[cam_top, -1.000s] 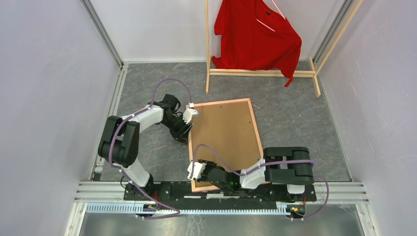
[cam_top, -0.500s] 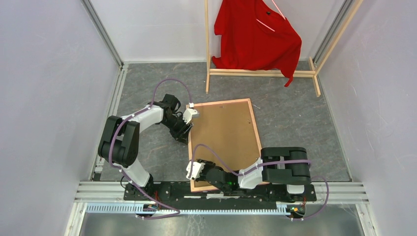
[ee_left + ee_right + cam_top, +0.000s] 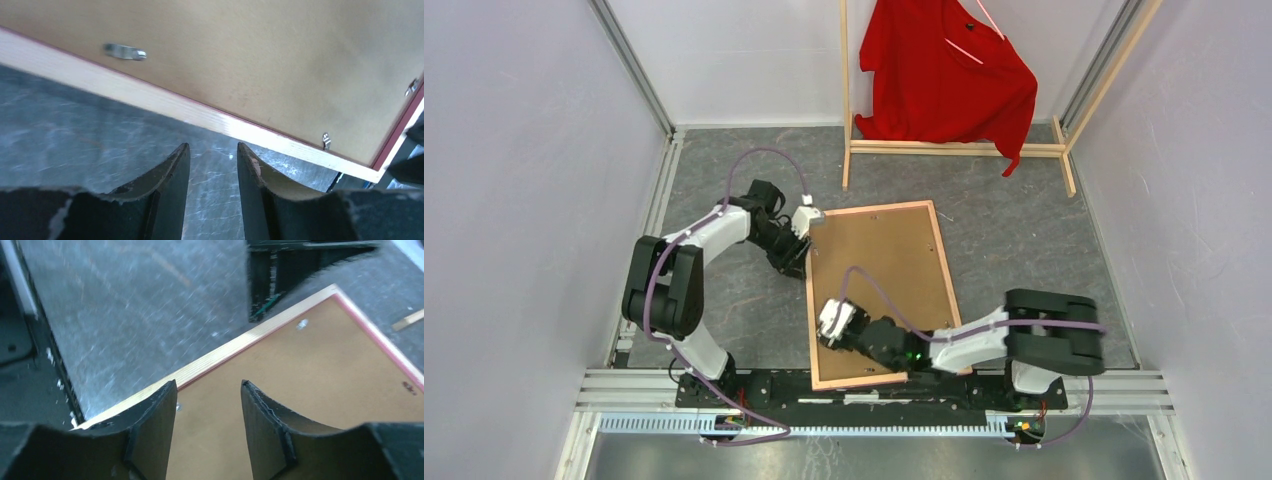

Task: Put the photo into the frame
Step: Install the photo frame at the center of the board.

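The frame (image 3: pixel 874 208) lies face down on the grey floor, light wood back up, with the brown backing board (image 3: pixel 886 270) lying in it. The photo is not in view. My left gripper (image 3: pixel 799 263) is open and empty, low over the floor just off the frame's left edge near its far corner; its wrist view shows the jaws (image 3: pixel 212 150) apart, short of the wood rim (image 3: pixel 150 102). My right gripper (image 3: pixel 826 325) is open and empty above the backing board (image 3: pixel 310 380), just inside the frame's left rim (image 3: pixel 220 356); its own view shows the gripper (image 3: pixel 209 386) open.
A wooden clothes rack (image 3: pixel 954 148) with a red shirt (image 3: pixel 949 70) stands at the back. Small metal tabs (image 3: pixel 125 51) sit along the board's edge. White walls close both sides. A metal rail (image 3: pixel 624 385) runs along the near edge.
My right arm has risen a little by the frame's near left corner, over the backing board. My left gripper has shifted slightly farther along the frame's left edge.
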### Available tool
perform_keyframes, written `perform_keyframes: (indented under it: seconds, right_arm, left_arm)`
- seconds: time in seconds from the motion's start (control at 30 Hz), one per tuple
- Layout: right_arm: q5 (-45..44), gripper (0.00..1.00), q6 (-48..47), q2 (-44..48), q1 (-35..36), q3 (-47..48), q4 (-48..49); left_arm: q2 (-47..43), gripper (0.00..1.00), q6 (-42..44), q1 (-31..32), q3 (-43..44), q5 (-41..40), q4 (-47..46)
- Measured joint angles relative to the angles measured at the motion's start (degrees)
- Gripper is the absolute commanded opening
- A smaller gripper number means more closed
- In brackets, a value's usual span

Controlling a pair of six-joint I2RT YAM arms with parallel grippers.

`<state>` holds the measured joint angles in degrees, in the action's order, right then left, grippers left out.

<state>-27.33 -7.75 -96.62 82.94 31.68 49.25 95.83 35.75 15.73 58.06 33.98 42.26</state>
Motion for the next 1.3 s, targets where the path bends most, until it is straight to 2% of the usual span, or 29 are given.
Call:
perform_keyframes:
  seconds: [0.17,0.33,0.43,0.53,0.63,0.77,0.87,1.13,1.3]
  right_arm:
    - [9.1,0.56,6.9,11.2,-9.6,-4.1,1.0]
    - [20.0,0.56,16.2,12.5,-21.5,-4.4,1.1]
    - [26.7,0.58,20.4,10.7,-27.0,-3.5,1.2]
    - [34.7,0.59,24.3,5.0,-31.9,1.1,1.2]
    - [43.4,0.58,28.8,-3.0,-36.1,8.3,1.3]
    - [51.0,0.53,33.8,-11.4,-39.4,15.2,2.4]
    - [53.7,0.49,35.9,-15.1,-40.6,18.3,2.5]
    - [55.3,0.52,36.2,-20.6,-40.7,25.5,-1.5]
    - [55.3,0.53,34.6,-22.3,-40.7,27.5,-4.8]
  left_arm:
    - [-0.2,0.47,-2.6,-4.3,4.0,2.8,-0.8]
    - [-0.2,0.47,-5.5,-4.8,4.2,4.1,-2.1]
    - [0.6,0.47,-6.8,-4.7,4.2,4.6,-2.8]
    - [2.5,0.46,-8.0,-5.0,4.3,5.2,-3.8]
    - [5.0,0.39,-9.2,-5.9,4.7,5.9,-4.2]
    - [8.4,0.31,-10.2,-7.0,5.7,7.1,-4.7]
    - [10.2,0.29,-10.8,-7.1,6.5,7.8,-4.7]
    - [12.0,0.28,-11.3,-7.1,7.6,9.6,-4.7]
    - [13.2,0.23,-12.2,-7.4,8.4,10.6,-3.9]
